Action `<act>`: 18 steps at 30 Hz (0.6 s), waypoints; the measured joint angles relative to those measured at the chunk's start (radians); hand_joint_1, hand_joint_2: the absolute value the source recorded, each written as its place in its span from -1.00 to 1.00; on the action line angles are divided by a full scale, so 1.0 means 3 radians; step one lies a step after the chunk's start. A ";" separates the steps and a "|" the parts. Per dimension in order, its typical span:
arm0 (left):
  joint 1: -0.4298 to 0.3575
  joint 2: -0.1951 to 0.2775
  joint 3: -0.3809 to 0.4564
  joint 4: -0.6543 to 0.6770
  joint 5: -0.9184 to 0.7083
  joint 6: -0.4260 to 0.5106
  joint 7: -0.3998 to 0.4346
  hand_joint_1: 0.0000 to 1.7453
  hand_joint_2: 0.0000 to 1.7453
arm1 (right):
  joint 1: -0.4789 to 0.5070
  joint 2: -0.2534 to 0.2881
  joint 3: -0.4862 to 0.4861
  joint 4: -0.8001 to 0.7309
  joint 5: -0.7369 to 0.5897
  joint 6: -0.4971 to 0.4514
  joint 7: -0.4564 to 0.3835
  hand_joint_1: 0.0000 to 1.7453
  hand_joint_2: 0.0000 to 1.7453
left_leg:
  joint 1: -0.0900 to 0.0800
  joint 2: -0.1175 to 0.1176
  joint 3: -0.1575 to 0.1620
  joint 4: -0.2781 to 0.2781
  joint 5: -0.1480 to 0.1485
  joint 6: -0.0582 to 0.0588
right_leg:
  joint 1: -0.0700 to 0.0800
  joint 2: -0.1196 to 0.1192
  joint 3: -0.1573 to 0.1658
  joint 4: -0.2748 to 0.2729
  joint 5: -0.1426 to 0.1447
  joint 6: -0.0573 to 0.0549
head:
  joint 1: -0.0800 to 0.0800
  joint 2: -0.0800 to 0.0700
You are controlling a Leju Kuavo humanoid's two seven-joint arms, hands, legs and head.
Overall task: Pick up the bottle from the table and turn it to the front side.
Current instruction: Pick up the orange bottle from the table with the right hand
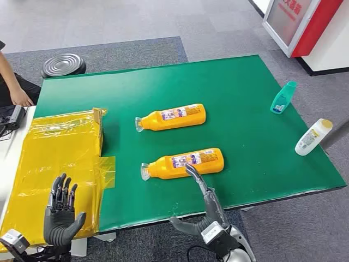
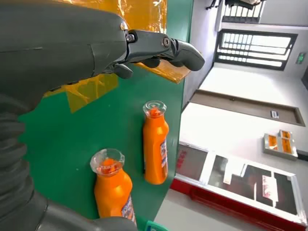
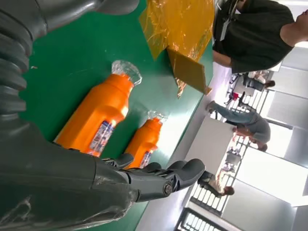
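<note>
Orange bottle (image 1: 186,163) lies flat on green table (image 1: 247,109), label up.

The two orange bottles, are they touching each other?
Apart. In the head view, a wide strip of green mat lies between the far orange bottle and the near orange bottle.

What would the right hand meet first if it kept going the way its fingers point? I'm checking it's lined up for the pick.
Probably the nearer orange bottle: the right hand reaches toward its label, fingertips at its body; actual contact is unclear.
</note>
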 joint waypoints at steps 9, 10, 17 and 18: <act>0.0098 0.0036 0.0437 -0.0091 -0.0014 -0.0291 0.0000 -1.00 1.00 | -0.0144 0.0016 0.0225 0.0080 -0.0312 0.0094 0.0092 -1.00 1.00 | 0.0000 0.0000 0.0000 0.0000 0.0000 0.0000 | 0.0000 -0.0001 0.0001 0.0000 -0.0002 0.0000 | 0.0000 0.0000; 0.0098 0.0036 0.0486 -0.0092 -0.0014 -0.0321 0.0000 -1.00 1.00 | -0.0167 0.0018 0.0244 0.0091 -0.0348 0.0114 0.0102 -1.00 1.00 | 0.0000 0.0000 0.0000 0.0000 0.0000 0.0001 | 0.0000 -0.0001 0.0001 0.0000 -0.0002 0.0000 | 0.0001 0.0000; 0.0072 0.0058 0.0807 -0.0092 -0.0021 -0.0532 0.0000 -1.00 1.00 | -0.0395 0.0079 0.0327 0.0177 -0.0522 0.0123 0.0214 -1.00 1.00 | 0.0000 0.0000 0.0000 0.0000 0.0003 0.0001 | 0.0000 -0.0001 0.0001 0.0000 -0.0001 0.0000 | 0.0000 0.0000; 0.0067 0.0062 0.0837 -0.0092 -0.0027 -0.0545 0.0000 -1.00 1.00 | -0.0419 0.0081 0.0332 0.0179 -0.0501 0.0088 0.0261 -1.00 1.00 | 0.0000 0.0000 0.0000 0.0000 0.0003 0.0000 | 0.0000 -0.0001 0.0001 0.0000 -0.0001 0.0000 | 0.0000 0.0001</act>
